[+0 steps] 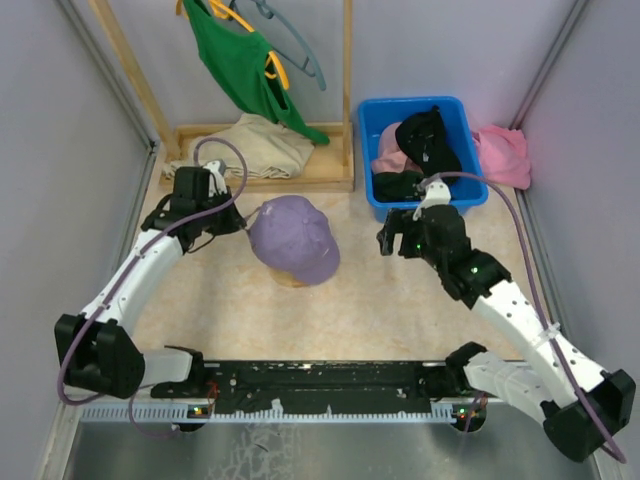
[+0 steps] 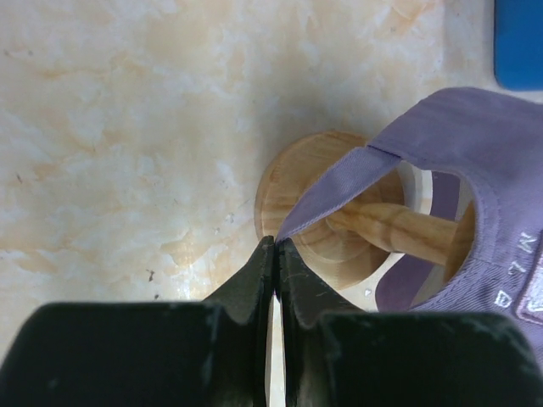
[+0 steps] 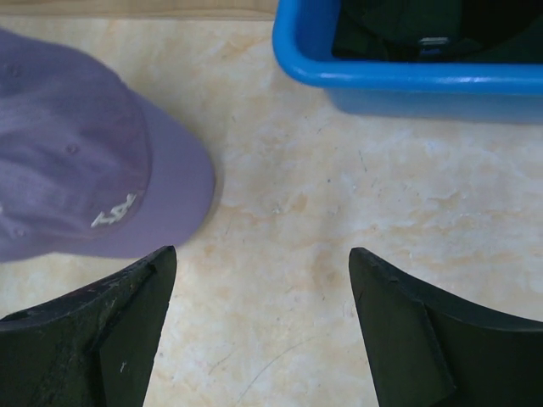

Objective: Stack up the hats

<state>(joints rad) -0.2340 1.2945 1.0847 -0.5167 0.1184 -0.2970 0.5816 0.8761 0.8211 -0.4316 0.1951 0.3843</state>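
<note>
- The lavender cap (image 1: 293,238) sits on a wooden stand (image 2: 312,199) at the centre of the table (image 1: 380,310).
- The left pincer (image 2: 276,254) is closed, with the rear edge of the lavender cap pinched between its tips.
- The right pincer (image 3: 263,314) is open, jaws wide apart. It hangs over bare table between the cap's brim and the blue bin (image 3: 407,80) and holds nothing.
- The black caps (image 1: 430,140) and the pink cap (image 1: 388,152) lie inside the blue bin.
</note>
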